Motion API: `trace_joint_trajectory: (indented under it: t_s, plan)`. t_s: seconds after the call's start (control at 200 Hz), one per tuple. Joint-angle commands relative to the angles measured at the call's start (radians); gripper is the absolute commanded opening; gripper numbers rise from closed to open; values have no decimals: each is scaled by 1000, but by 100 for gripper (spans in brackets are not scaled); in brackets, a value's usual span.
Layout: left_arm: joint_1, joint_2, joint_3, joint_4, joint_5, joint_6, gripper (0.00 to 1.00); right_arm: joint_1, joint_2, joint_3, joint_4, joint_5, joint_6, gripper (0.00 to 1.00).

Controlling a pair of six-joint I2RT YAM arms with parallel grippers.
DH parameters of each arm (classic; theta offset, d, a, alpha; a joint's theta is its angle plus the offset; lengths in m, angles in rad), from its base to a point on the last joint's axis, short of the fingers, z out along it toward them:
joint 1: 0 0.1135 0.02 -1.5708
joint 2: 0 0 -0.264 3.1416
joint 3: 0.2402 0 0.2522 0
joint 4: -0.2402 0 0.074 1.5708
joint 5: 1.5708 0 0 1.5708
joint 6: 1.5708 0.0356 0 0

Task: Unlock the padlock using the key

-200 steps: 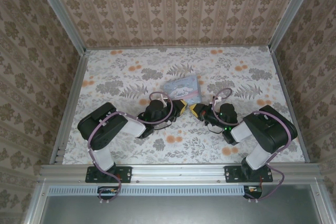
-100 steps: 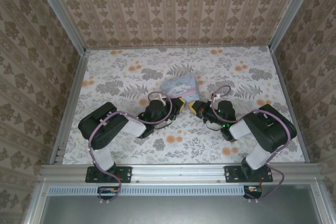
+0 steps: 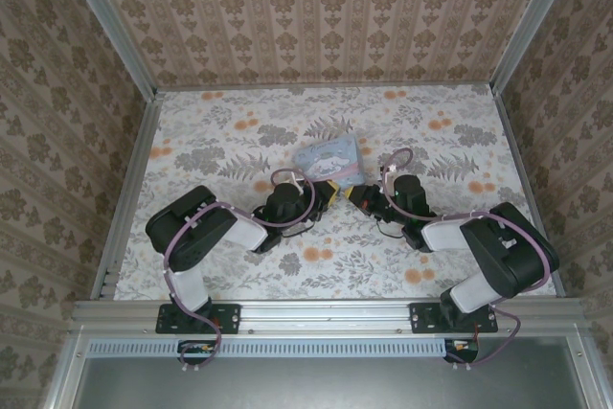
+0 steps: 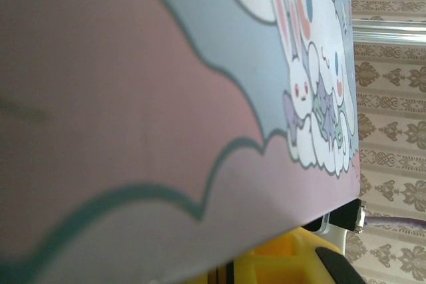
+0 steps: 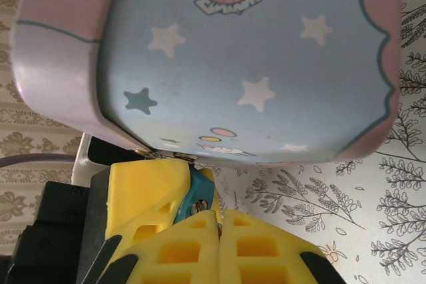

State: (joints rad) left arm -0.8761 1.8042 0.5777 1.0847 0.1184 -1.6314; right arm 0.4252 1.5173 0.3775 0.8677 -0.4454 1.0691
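Top view: my right pincer (image 3: 355, 196) has stayed close to the left pincer (image 3: 330, 193) at the near edge of the tin (image 3: 330, 158) on the tabletop (image 3: 211, 131). Right wrist view: the left pincer is clamped on the blue padlock (image 5: 197, 199). The right one's pads are pressed together on a metal glint, presumably the key (image 5: 217, 226). I judge insertion imminent.

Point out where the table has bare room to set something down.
Free: the far strip of table between tin and back wall, both far corners, and the near-middle patch between the arm bases. Crowded: the centre, where left tool and right tool meet at the tin's near edge.
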Motion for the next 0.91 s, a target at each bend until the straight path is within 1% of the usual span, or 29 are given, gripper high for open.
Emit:
trace_joint_trajectory:
  t_s: [0.0,0.165,0.225,0.375,0.485,0.565,0.64,0.68,0.705,0.805,0.855,0.9]
  plan:
    - [-79,3,33,106,188,-13,0,24,24,20,108,-52,21,0]
    - [-80,0,35,105,188,-11,0,14,150,20,398,-67,351,0]
    - [-79,-3,34,105,188,-12,0,15,184,24,464,-60,453,0]
    - [-80,-8,34,99,188,-7,0,17,150,43,430,-54,546,0]
    - [-80,-5,40,98,191,-8,0,20,123,63,354,-59,551,0]
    - [-79,-3,42,97,194,-8,0,21,118,79,325,-79,519,0]
    - [-80,-3,45,92,198,-6,0,21,104,102,263,-106,427,0]
    - [-80,-5,43,93,199,-7,0,21,85,120,210,-127,329,0]
    - [-80,-5,41,93,199,-6,0,21,67,129,147,-134,263,0]
    - [-80,-14,34,87,203,-3,0,21,-24,143,-59,-113,-5,0]
    - [-79,-21,30,81,205,2,0,21,-55,144,-118,-106,-92,0]
    - [-79,-27,28,75,206,5,0,22,-69,142,-124,-108,-134,0]
